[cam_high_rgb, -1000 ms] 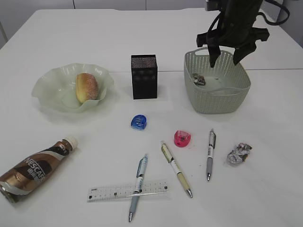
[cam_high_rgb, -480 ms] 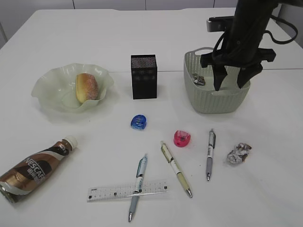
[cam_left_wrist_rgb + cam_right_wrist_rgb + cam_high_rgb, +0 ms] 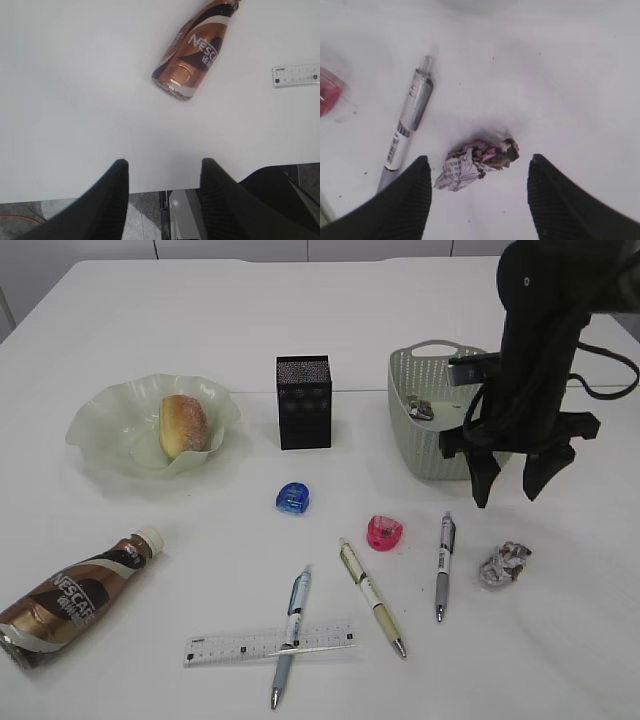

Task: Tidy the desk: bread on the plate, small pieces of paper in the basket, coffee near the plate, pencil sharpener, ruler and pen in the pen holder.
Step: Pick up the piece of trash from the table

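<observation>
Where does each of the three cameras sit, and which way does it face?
Exterior: at the table's near edge, slanting down; right arm and open right gripper show above the paper ball.
Left wrist: on the left arm, looking down at the coffee bottle and ruler; open left gripper.
Right wrist: looking down past its fingers at the paper ball and a grey pen.
Shared: ball and pen, exterior and right wrist.

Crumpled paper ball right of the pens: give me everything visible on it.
The crumpled paper ball is a small, tightly wadded scrap, silvery-white with print and pink and dark brown patches. It lies loose on the white table, right of the grey pen, touching nothing else. The right gripper hangs above it, jaws open on either side, not touching.
</observation>
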Controlling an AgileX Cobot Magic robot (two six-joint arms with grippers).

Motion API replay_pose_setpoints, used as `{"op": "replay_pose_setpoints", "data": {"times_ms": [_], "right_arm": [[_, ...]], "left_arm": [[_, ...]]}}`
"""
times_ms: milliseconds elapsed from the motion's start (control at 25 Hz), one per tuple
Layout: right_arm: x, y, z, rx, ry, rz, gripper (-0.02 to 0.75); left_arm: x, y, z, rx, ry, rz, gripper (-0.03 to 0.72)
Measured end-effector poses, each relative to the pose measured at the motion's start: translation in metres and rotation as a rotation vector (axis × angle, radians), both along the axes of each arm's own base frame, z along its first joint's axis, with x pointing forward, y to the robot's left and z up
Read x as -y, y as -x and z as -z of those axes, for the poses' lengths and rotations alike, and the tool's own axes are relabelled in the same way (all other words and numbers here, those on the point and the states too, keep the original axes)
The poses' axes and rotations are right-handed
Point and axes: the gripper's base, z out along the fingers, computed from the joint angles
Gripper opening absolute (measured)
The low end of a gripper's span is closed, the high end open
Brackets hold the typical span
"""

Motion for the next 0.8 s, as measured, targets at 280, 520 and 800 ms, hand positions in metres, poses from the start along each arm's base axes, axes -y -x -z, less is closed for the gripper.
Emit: {"op": "replay_pose_setpoints", "data": {"times_ms": [280, 520, 800], "right_arm": [[0.004, 0.018, 0.026, -0.103, 0.026, -0.004, 0.445], [0.006, 0.025, 0.034, -0.136, 0.031, -0.040, 0.445], [0.007, 0.025, 0.042, -0.093, 0.039, -0.063, 0.445]], "left_arm": [[-0.001, 0.000, 0.000, 0.002, -0.008, 0.000, 0.344], [-0.001, 0.000, 0.000, 0.002, -0.012, 0.000, 0.344], [-0.001, 0.000, 0.000, 0.003, -0.016, 0.000, 0.344]]}}
